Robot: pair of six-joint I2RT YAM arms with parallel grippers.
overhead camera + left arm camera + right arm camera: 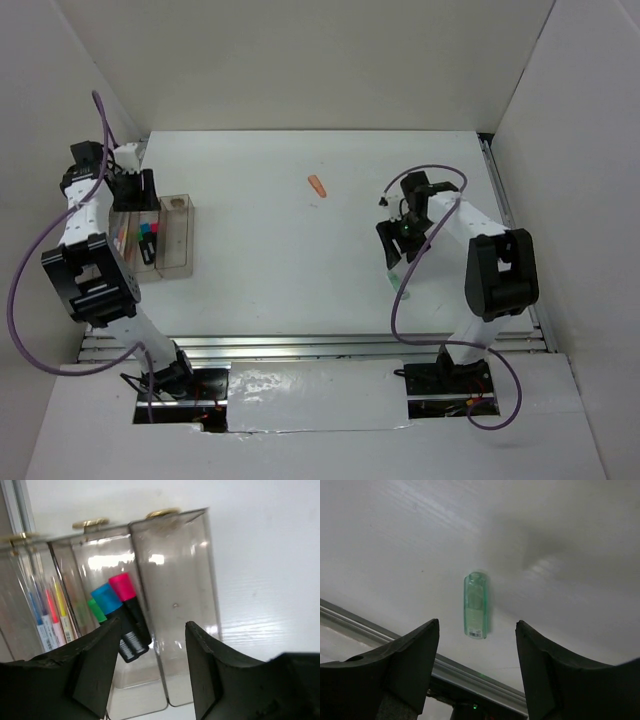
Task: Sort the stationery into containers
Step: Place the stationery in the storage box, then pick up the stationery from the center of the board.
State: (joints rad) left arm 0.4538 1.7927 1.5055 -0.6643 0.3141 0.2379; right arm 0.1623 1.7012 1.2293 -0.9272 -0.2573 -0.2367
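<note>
Three joined clear brownish bins (176, 262) stand at the left. In the left wrist view the middle bin holds pink (122, 586), blue (107, 598) and green (96, 610) highlighters, the left bin (20, 580) holds thin pens (50, 615), and the right bin (175, 570) is empty. My left gripper (140, 198) (152, 655) is open and empty above the bins. A mint green highlighter (475, 605) (395, 272) lies on the table. My right gripper (400, 250) (477, 625) is open just above it, one finger to each side. An orange stub (317, 185) lies mid-table at the back.
White walls enclose the table on the left, back and right. A metal rail (470, 680) runs along the table's near edge, close to the mint highlighter. Purple cables (400, 300) loop from both arms.
</note>
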